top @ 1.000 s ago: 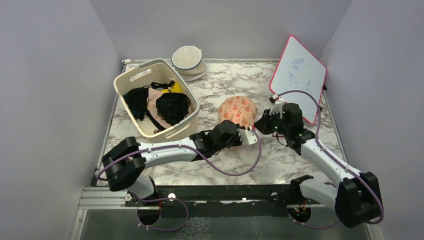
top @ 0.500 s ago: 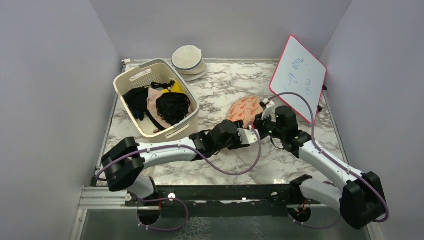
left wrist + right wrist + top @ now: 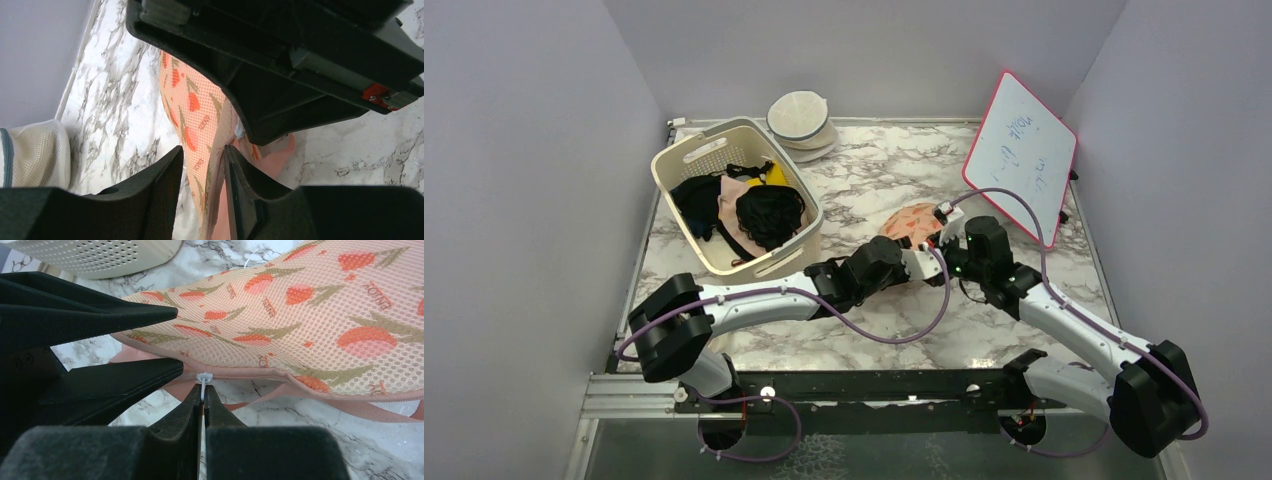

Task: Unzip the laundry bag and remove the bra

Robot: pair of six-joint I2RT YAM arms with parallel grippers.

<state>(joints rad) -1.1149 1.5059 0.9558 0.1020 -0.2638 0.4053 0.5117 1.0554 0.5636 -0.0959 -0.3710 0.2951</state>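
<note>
Risk: small white zip pull point(image 3: 204, 377) slips out of right gripper point(image 3: 202, 392), pinched tight on it at the tips; soft peach mesh bag point(image 3: 310, 315), just beyond both tips, could bunch or drag from left gripper point(image 3: 204, 172), narrow on its seam; bra not visible.
</note>
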